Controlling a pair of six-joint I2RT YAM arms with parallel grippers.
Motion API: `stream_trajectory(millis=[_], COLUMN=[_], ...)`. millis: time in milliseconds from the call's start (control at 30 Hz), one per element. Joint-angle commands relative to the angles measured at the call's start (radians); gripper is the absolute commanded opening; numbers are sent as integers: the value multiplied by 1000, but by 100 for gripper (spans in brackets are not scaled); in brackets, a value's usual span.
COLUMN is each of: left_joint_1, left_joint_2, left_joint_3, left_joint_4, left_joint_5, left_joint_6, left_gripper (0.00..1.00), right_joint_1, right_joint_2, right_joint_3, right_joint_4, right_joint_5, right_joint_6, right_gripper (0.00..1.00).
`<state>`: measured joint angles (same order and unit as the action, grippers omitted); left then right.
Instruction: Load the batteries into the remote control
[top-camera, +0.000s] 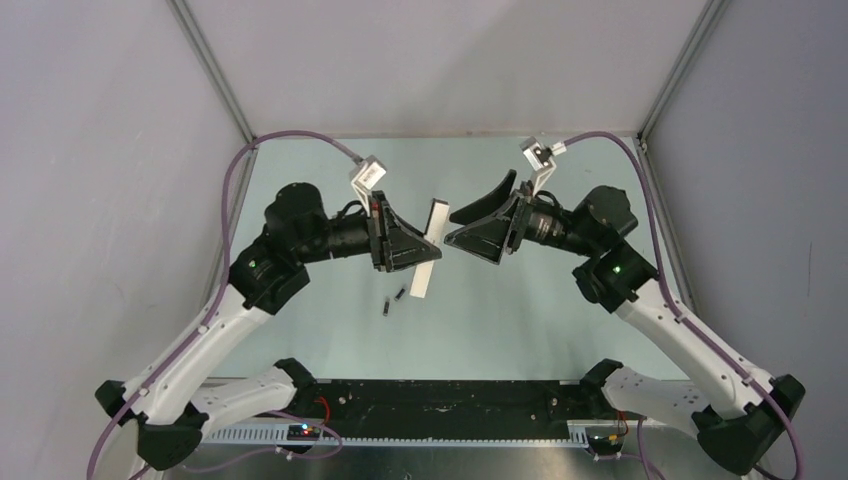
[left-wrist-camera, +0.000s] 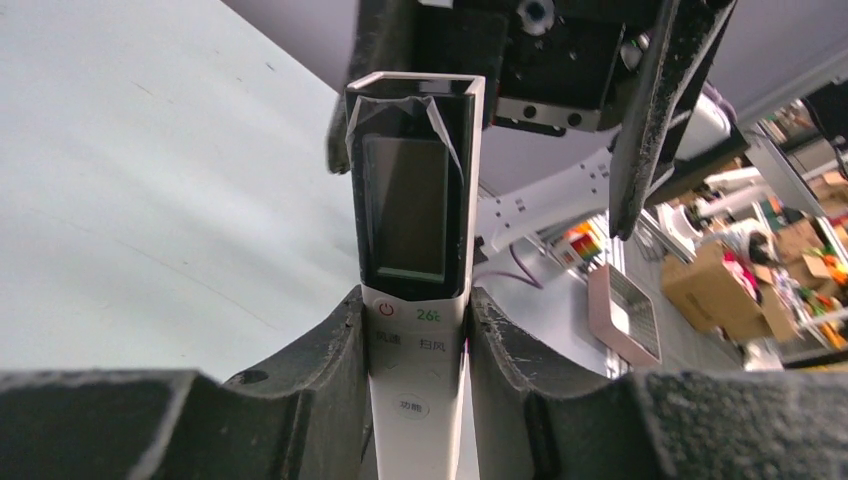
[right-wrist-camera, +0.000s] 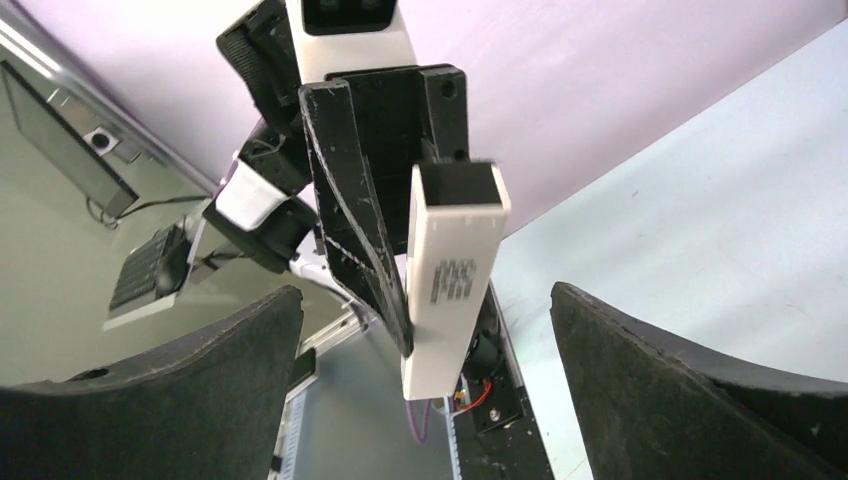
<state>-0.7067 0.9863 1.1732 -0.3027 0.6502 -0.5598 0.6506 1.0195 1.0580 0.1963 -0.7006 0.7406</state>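
Observation:
My left gripper (top-camera: 420, 248) is shut on the remote control (top-camera: 434, 222), a slim white bar held tilted above the table. In the left wrist view the remote (left-wrist-camera: 415, 200) stands between my fingers (left-wrist-camera: 320, 350), dark screen showing and its far end closed and glossy black. Two batteries (top-camera: 399, 294) (top-camera: 386, 307), tiny dark cells, lie on the table just below the remote. My right gripper (top-camera: 452, 230) is open and empty, facing the remote's upper end from the right, close to it. In the right wrist view the remote (right-wrist-camera: 452, 270) shows between the wide-open fingers (right-wrist-camera: 640, 370).
The pale green table (top-camera: 520, 320) is walled by grey panels (top-camera: 120, 150) left, right and behind. A black strip with wiring (top-camera: 440, 400) runs along the near edge between the arm bases.

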Motion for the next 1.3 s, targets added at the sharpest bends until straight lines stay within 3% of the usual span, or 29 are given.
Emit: stream_trajectory(millis=[0,300,467,733,900,1267], left_joint_1=[-7,-5,-6,-6,-7,-5], left_joint_2=[-44,-112,-144,-159,-183,-174], left_joint_3=[41,24,8,-8,-38,-54], left_joint_4=[31,32,32,30,21,19], left_joint_5=[-178,-406,-528,-694,-714,-709], left_joint_6=[-19,-24,-68,-288,-375,-396], left_gripper=[0,0,0,0,0,0], right_joint_1=[19,75,112,165,164,177], right_joint_2=[-55,-53,-6,125,183,273], right_joint_3=[-29,-80,-81,-81,-80,-40], right_joint_4=[-47,-29,25,251,413,488], right_joint_5=[184,163,165,195,145,29], right_joint_6=[-52,-99,-56,106,158,254], right_gripper=[98,93,96,97,96,67])
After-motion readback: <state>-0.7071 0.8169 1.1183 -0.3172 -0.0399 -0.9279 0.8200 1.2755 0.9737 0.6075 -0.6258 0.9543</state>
